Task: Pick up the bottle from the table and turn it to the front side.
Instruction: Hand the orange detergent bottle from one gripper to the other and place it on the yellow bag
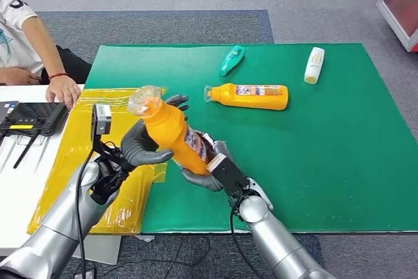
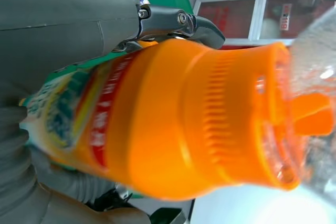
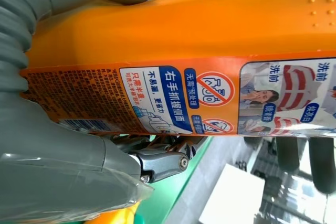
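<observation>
While both hands grip orange bottle (image 1: 172,135) — left hand (image 1: 143,145) near neck, right hand (image 1: 209,171) at base — smooth plastic, probably slippery; hold label band.

We cannot see the orange bottle (image 1: 172,132) base, hidden inside the right hand (image 1: 209,168). The person (image 1: 29,44) at far left is cut off by the frame edge. The bottle's label print is too small to read from the head view.
</observation>
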Robot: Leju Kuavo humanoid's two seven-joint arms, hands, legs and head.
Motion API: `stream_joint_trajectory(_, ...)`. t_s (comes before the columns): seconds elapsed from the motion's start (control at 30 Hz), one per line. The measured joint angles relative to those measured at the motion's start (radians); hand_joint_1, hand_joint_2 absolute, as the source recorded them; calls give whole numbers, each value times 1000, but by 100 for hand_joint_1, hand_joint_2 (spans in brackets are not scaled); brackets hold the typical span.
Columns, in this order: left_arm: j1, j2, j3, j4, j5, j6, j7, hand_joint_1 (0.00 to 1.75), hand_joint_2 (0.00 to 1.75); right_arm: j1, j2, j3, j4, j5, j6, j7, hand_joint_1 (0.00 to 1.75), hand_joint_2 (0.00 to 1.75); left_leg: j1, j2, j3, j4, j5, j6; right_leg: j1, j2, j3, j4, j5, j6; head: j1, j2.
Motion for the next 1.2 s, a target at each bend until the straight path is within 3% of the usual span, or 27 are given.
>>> stream_joint_trajectory(0.57, 9, 0, 8, 6, -14, 3, -11, 0, 175, -10, 8, 46, 28, 14, 4, 24, 175, 175, 0, 0, 0, 0, 0, 0, 0, 0, 0, 0, 0, 0, 0, 0)
stream_joint_trajectory(0.6, 10, 0, 9, 7, -15, 3, -12, 22, 175, -11, 8, 46, 30, 14, 4, 25, 175, 175, 0, 0, 0, 0, 0, 0, 0, 0, 0, 0, 0, 0, 0, 0)
stream_joint_trajectory(0.7, 13, 0, 14, 7, -19, 4, -15, 153, 175, -13, 8, 46, 34, 14, 4, 26, 173, 175, 0, 0, 0, 0, 0, 0, 0, 0, 0, 0, 0, 0, 0, 0)
stream_joint_trajectory(0.73, 14, 0, 16, 7, -21, 4, -16, 175, 175, -14, 8, 46, 35, 14, 3, 27, 172, 175, 0, 0, 0, 0, 0, 0, 0, 0, 0, 0, 0, 0, 0, 0)
stream_joint_trajectory(1.2, 24, -2, 26, 8, -47, 21, -27, 175, 175, -16, 10, 48, 40, 14, -2, 30, 168, 175, 0, 0, 0, 0, 0, 0, 0, 0, 0, 0, 0, 0, 0, 0)
